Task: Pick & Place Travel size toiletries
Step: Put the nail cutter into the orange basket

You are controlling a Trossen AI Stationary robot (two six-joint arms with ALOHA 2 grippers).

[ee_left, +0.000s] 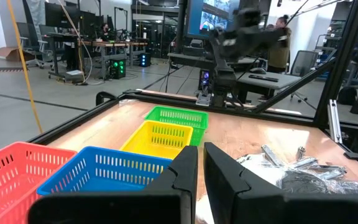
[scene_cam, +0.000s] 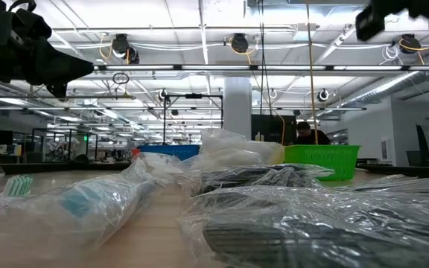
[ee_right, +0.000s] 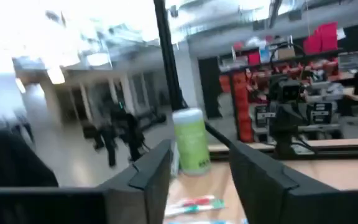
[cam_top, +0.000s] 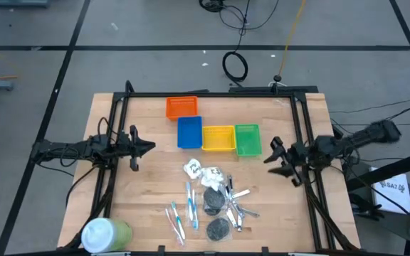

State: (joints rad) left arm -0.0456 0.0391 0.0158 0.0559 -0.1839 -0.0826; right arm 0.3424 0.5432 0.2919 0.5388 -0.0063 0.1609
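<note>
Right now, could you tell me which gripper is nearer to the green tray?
The right gripper. It hovers just beside the green tray, toward the table's right edge; the left gripper waits across the table, beyond the blue tray.

Light wooden table (cam_top: 141, 178) inside a black frame. Toward the far edge, four small trays: orange tray (cam_top: 181, 107) farthest back, then blue tray (cam_top: 189, 132), yellow tray (cam_top: 218, 138) and green tray (cam_top: 248, 139) side by side in a row. Nearer the front, a loose cluster (mostly in clear wrapping): white packets (cam_top: 199, 171), dark grey discs (cam_top: 214, 201), silvery sticks (cam_top: 238, 206), and toothbrushes (cam_top: 182, 213) beside them. At the front left corner, a green cylinder (cam_top: 107, 234) with a white cap.
</note>
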